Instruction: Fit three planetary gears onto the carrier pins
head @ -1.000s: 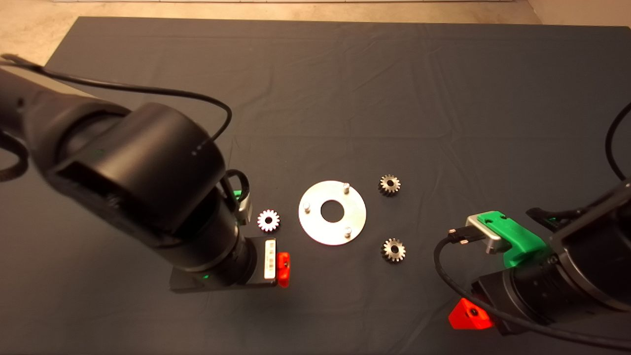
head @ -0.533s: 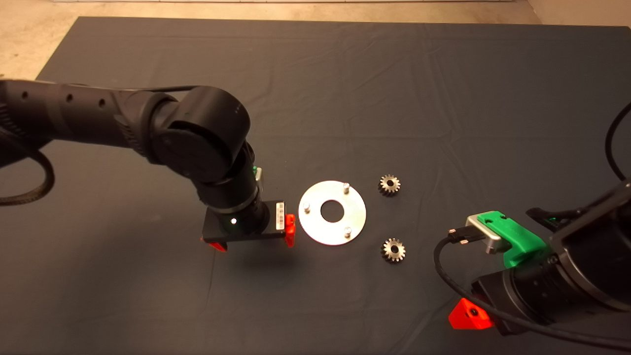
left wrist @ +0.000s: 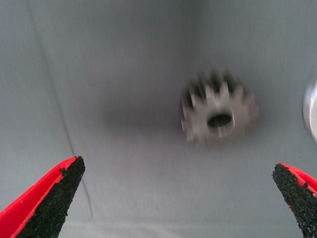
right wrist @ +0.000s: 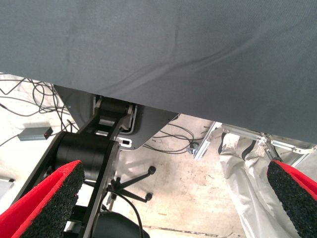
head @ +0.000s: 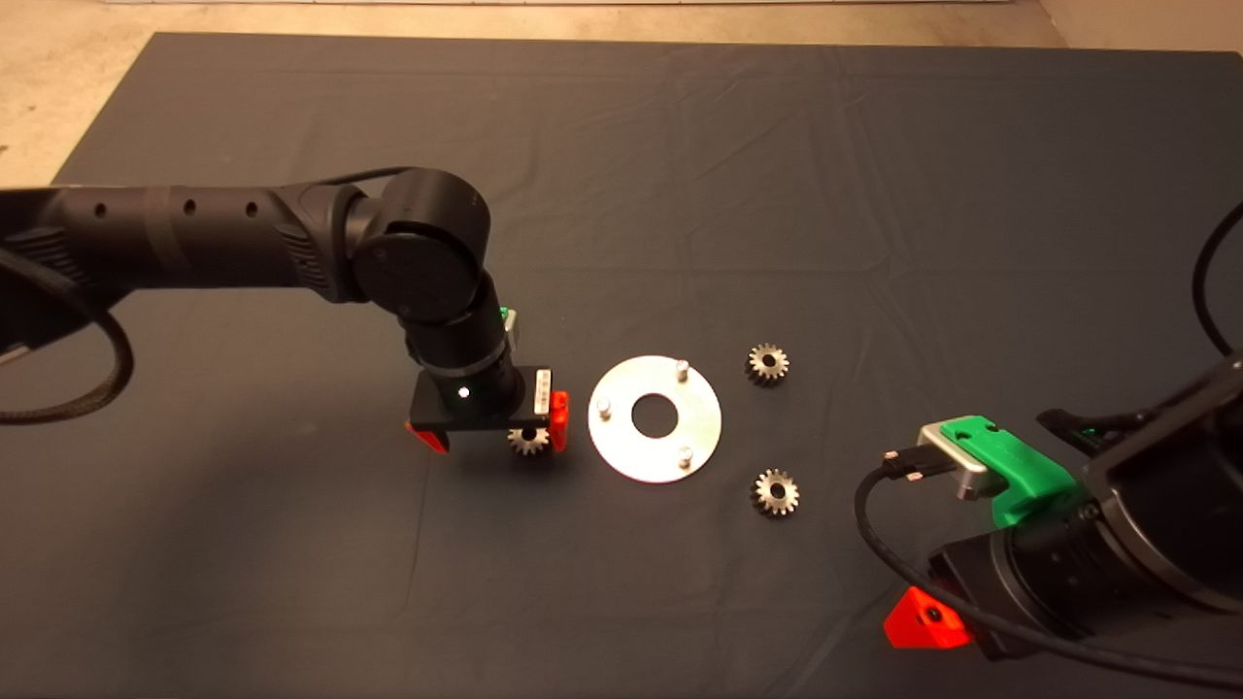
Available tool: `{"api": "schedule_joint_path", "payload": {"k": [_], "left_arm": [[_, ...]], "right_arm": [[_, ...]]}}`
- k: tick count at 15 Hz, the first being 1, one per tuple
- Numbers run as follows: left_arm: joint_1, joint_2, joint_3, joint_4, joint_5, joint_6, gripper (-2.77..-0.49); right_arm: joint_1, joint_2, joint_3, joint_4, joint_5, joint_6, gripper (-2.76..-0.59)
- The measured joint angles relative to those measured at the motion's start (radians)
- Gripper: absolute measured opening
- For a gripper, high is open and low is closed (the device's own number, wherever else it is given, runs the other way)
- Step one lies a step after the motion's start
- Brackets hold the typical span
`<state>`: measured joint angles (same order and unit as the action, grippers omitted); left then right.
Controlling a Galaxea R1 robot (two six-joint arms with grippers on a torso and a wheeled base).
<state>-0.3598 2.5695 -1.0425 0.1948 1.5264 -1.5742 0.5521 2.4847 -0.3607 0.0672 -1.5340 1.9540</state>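
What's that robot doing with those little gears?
It is about to build a gear set. The left gripper hovers over one gear just left of the disc, jaws open on either side, not holding it yet. Two more gears lie on the mat right of the disc. All three pins are bare. The right gripper waits at the lower right, open.
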Motion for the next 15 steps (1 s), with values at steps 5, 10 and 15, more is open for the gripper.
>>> {"api": "schedule_joint_path", "payload": {"k": [5, 10, 15], "left_arm": [[0.003, 0.066, -0.116, 0.009, 0.000, 0.065, -0.49], [0.023, 0.105, -0.167, 0.012, -0.003, 0.089, -0.49], [0.039, 0.108, -0.176, 0.012, -0.003, 0.092, -0.49]], "right_arm": [[0.000, 0.000, 0.000, 0.000, 0.000, 0.000, -0.61], [0.000, 0.000, 0.000, 0.000, 0.000, 0.000, -0.61], [0.000, 0.000, 0.000, 0.000, 0.000, 0.000, -0.61]]}}
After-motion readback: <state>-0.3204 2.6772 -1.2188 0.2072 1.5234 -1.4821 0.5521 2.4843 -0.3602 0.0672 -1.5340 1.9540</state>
